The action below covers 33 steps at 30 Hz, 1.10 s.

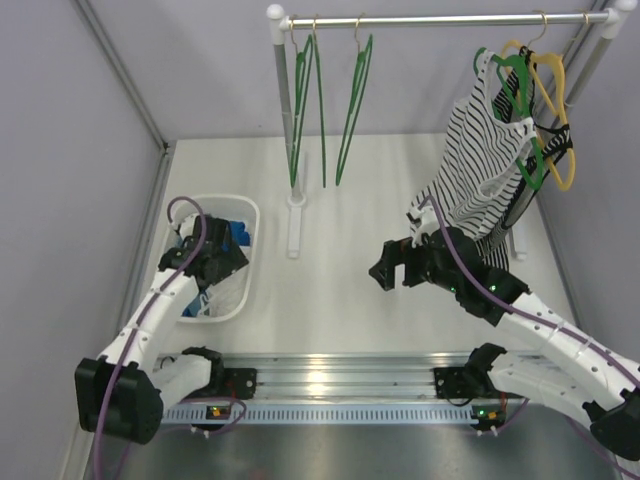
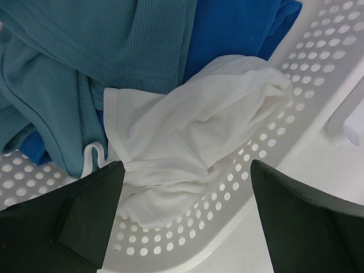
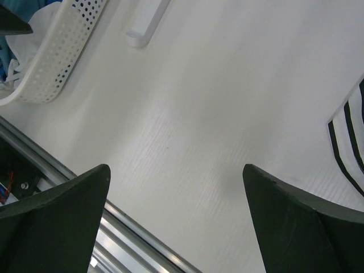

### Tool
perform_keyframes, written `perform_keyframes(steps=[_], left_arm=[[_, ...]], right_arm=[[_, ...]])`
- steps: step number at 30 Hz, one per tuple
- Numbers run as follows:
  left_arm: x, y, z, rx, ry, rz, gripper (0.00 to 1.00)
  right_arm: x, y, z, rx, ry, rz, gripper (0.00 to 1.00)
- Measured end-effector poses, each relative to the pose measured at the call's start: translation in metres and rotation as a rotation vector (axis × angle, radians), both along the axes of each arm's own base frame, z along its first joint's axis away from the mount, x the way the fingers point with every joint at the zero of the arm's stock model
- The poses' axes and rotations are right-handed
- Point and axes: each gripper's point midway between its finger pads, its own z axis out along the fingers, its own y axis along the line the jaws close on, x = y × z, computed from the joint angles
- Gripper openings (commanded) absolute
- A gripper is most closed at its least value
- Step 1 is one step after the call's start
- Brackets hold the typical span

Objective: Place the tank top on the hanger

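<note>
The tank top [image 2: 187,136] lies crumpled in the white basket [image 2: 284,153] at the left of the top view, beside blue clothes [image 2: 114,51], with the left gripper [image 2: 186,166] spread wide just above it, grasping nothing. The right gripper [image 1: 395,268] hovers over the table [image 1: 330,290] at centre right, likewise released; the green hanger [image 1: 352,110] hangs from the rail [image 1: 440,19], upper centre.

blue clothes [image 2: 114,51] crowd tank top [image 2: 187,148] in basket [image 2: 296,114]
</note>
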Motion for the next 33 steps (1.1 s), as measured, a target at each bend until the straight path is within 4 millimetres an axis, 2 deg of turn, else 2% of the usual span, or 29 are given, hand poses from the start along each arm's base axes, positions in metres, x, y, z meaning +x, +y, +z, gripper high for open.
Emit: perform_keyframes(steps=[3,7,10,11,14,18,19,22,27,31,33], left_arm=[[-0.001,0.002,-0.021,-0.043,0.033,0.023,0.92],[-0.003,-0.001,-0.046,-0.075,0.078,0.039,0.79],[-0.004,-0.004,-0.054,-0.092,0.087,0.035,0.53],[-0.003,-0.005,-0.054,-0.098,0.083,0.03,0.33],[0.001,-0.007,-0.052,-0.106,0.065,0.018,0.0],[0.0,-0.007,-0.038,-0.094,0.042,-0.02,0.0],[0.001,-0.007,-0.03,-0.09,0.027,-0.03,0.0],[0.012,-0.007,0.014,-0.076,-0.069,-0.072,0.0],[0.028,-0.01,0.127,-0.066,-0.319,-0.154,0.0],[0.027,-0.018,0.208,-0.08,-0.493,-0.227,0.0],[0.023,-0.023,0.239,-0.094,-0.559,-0.263,0.0]], right_arm=[[-0.002,0.002,0.001,0.007,0.003,0.014,1.0],[-0.002,0.004,0.001,0.013,0.002,0.021,1.0],[-0.003,0.003,-0.001,0.016,0.002,0.024,1.0],[-0.004,0.003,-0.002,0.015,0.005,0.025,1.0],[-0.005,0.003,-0.003,0.014,0.009,0.029,1.0],[-0.005,0.003,-0.003,0.016,0.007,0.03,1.0],[-0.005,0.003,-0.003,0.017,0.007,0.031,1.0],[-0.006,0.003,-0.003,0.016,0.007,0.031,1.0],[-0.005,0.003,0.0,0.017,0.002,0.03,1.0],[0.0,0.006,0.013,0.03,-0.023,0.029,1.0],[0.002,0.008,0.021,0.038,-0.035,0.028,1.0]])
